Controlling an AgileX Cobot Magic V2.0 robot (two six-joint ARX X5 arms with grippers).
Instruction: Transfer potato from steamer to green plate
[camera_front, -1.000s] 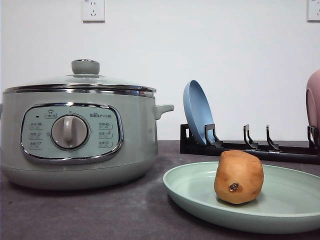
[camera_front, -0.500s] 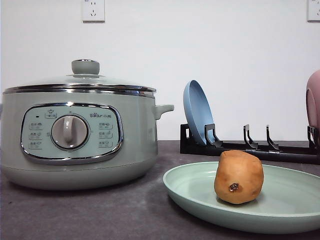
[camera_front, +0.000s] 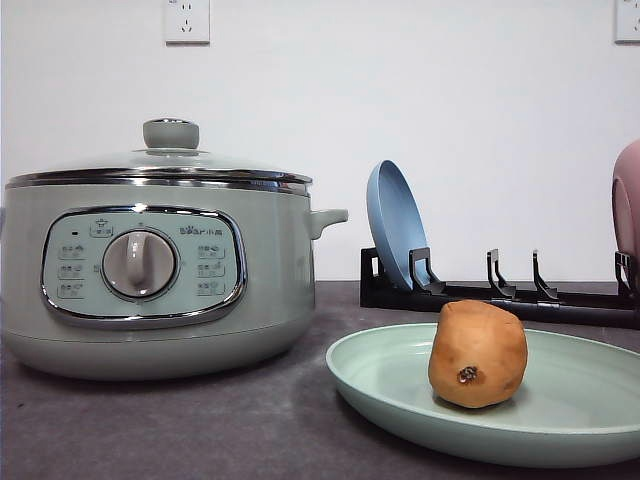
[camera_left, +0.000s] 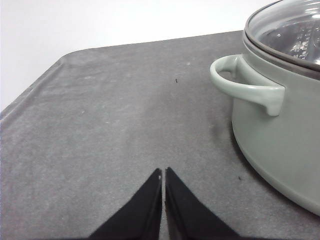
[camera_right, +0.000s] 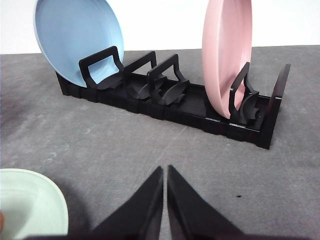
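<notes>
The potato (camera_front: 478, 354) is sitting upright on the green plate (camera_front: 380, 375), a bit left of the plate's middle, with its dark eye spot facing the front camera. The steamer (camera_front: 150, 270) is off to the left of the plate on the dark grey table (camera_front: 200, 430), not touching it, and its glass lid (camera_front: 165, 160) is on.

Behind the plate there's a black dish rack (camera_front: 500, 295) holding a blue plate (camera_front: 395, 225) on edge at its left end and a pink plate (camera_front: 628, 200) at the right edge of the front view.

The left gripper (camera_left: 163, 172) is closed with nothing in it, fingertips pressed together, hanging over bare table just beside the steamer's side handle (camera_left: 245, 87). The right gripper (camera_right: 165, 170) is also pinched closed and empty, pointing at the rack. There's a sliver of orange at the corner of the right wrist view that's probably the potato, hard to say.
</notes>
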